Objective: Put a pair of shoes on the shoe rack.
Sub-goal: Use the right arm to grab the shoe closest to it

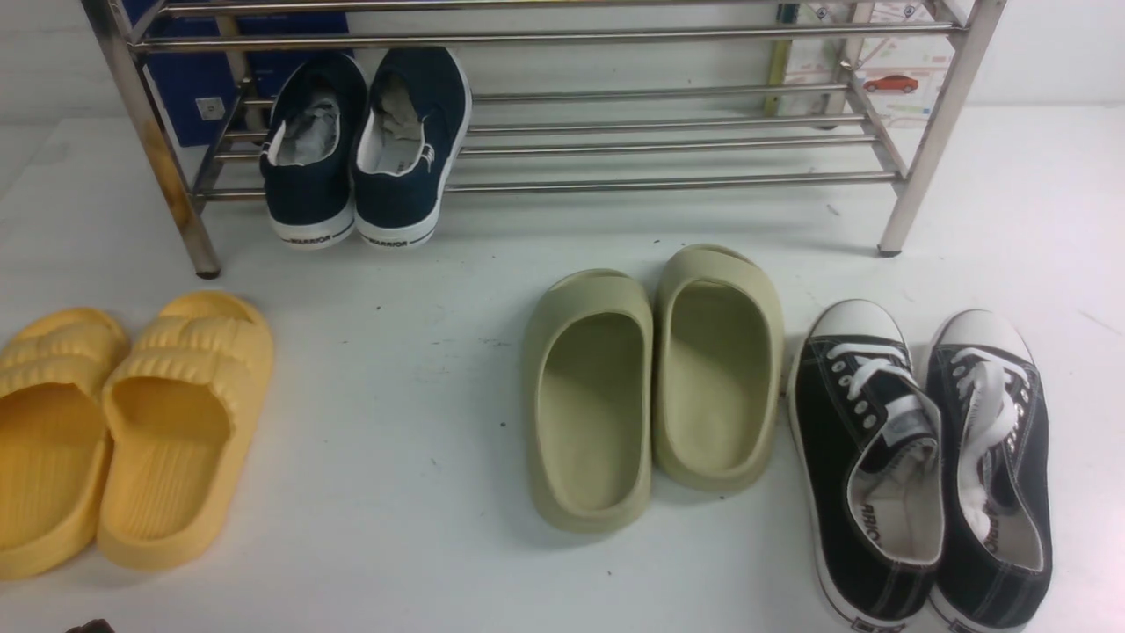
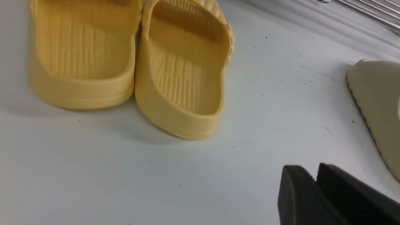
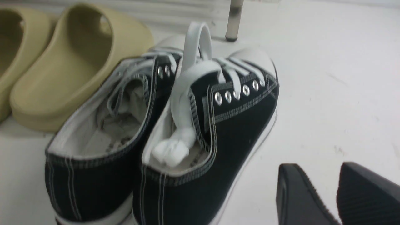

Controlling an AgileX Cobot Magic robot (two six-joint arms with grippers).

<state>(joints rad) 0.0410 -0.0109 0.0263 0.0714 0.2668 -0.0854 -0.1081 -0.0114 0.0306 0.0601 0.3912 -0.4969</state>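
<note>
Right tool [image 3: 318, 170] hovers just beside black sneakers [image 3: 225, 125].

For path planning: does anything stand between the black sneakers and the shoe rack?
Nothing visible does. Only bare table lies between the black sneakers and the shoe rack. The navy slip-ons sit on its left end; the olive slides lie beside the sneakers.

Lab bench: white tabletop [image 1: 395, 422], shoe rack [image 1: 668, 184]

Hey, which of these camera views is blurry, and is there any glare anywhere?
Right wrist view: the black sneakers look motion-smeared, laces soft. Left wrist view: mostly sharp, soft shadow under the yellow slides. Front view: crisp, with bright reflections along the shoe rack.
</note>
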